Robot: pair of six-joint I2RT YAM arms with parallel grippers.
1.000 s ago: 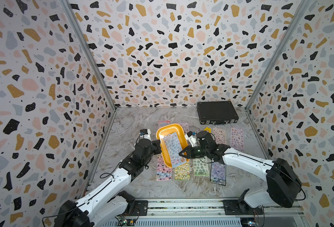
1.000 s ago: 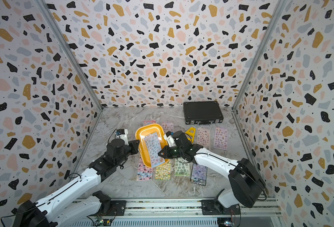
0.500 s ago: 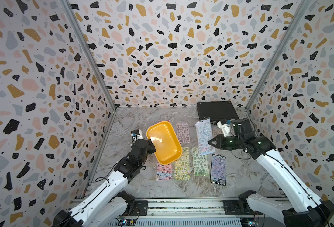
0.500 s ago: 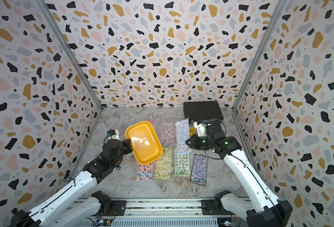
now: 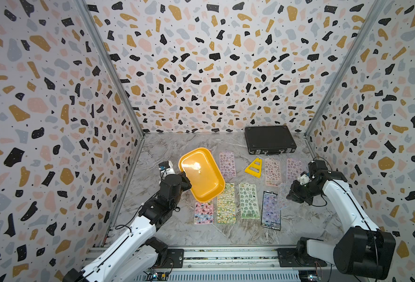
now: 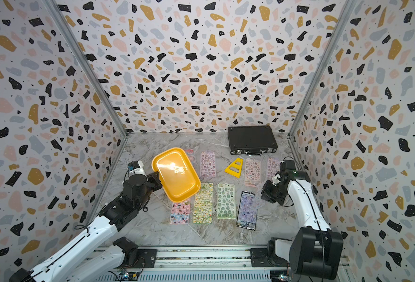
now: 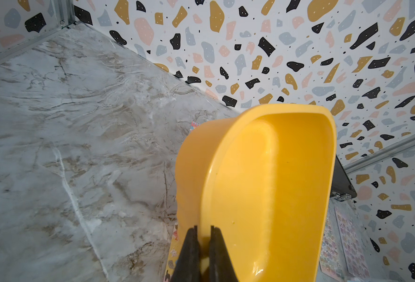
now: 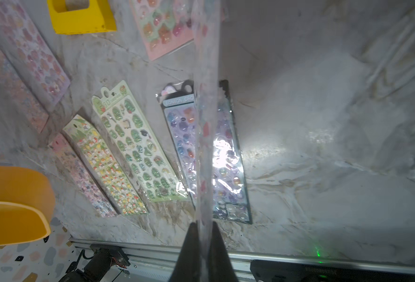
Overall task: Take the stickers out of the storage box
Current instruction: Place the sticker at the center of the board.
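Storage box [image 5: 201,174]: lifted off the desk [image 5: 162,156] and tipped, its hollow facing the camera in both top views. A second ago a sheet lay inside, and now the inside is bare. It hangs nearer the robot than the black briefcase [image 5: 269,139], to that case's left.
Held sheet [image 8: 206,122]: half a second ago it was raised just in front of the briefcase. Now it is lower and farther from the briefcase, just beside the purple sheet [image 5: 271,210].
Stickers [image 5: 249,200]: the other sheets lie flat on the desk in two rows in front of the briefcase, all outside the box.
Writing: the purple sheet's header reads roughly "BONBON DRO", partly hidden. The green sheet [image 8: 138,144] has a header starting "3D", the rest too small to read.
Left pincer [image 7: 203,228]: clamped on the box's rim.
Right pincer [image 8: 203,224]: closed on the held sheet's end.
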